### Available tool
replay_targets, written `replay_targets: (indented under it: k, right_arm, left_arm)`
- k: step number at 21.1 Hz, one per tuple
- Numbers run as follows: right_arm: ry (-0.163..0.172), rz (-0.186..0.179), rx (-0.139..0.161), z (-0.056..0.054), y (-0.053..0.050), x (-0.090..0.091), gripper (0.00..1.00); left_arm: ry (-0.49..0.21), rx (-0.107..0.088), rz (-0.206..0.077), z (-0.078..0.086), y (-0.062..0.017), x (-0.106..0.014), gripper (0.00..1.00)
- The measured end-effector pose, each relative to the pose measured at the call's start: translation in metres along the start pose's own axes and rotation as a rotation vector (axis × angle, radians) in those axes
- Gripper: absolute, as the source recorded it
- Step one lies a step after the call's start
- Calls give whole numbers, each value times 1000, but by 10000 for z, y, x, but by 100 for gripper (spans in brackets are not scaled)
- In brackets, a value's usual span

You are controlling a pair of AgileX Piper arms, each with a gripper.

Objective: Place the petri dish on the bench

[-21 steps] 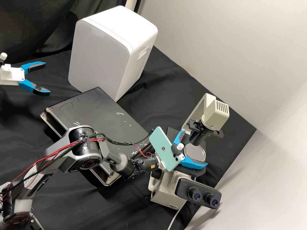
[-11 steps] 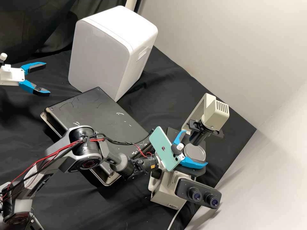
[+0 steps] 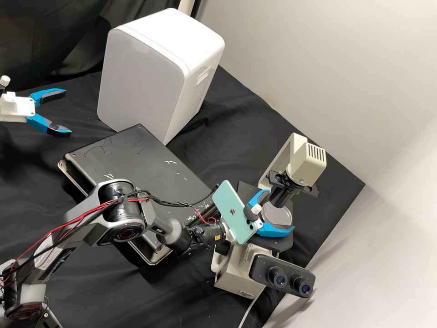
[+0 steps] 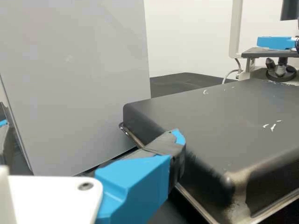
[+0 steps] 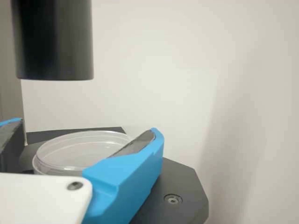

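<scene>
The dish (image 5: 79, 151) sits on the stage (image 5: 184, 184) of the microscope (image 3: 241, 269), right under the lens (image 5: 53, 37), near the right edge of the bench (image 3: 236, 114). It was put there to be looked at, so it must be lifted off first. The right gripper (image 3: 278, 210) has its fingers apart, one on each side of the dish, ready to squeeze. The left gripper (image 3: 66, 113) hangs with fingers wide apart by the bench's left edge, near the box (image 3: 159, 68), likely to keep out of the way.
</scene>
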Motion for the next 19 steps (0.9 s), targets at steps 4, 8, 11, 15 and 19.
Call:
replay_targets:
  k: [4, 8, 11, 15, 19]
  right_arm:
    - [0, 0, 0, 0, 0, 0, 0]
    - [0, 0, 0, 0, 0, 0, 0]
    - [0, 0, 0, 0, 0, 0, 0]
    - [4, 3, 0, -3, 3, 0, 0]
    - [17, 12, 11, 11, -20, -51, 0]
  left_arm:
    - [5, 0, 1, -10, 2, -1, 100]
    - [7, 0, 1, -14, 2, -1, 100]
    - [7, 0, 1, -14, 2, -1, 100]
    - [7, 0, 1, -14, 2, -1, 100]
    - [7, 0, 1, -14, 2, -1, 100]
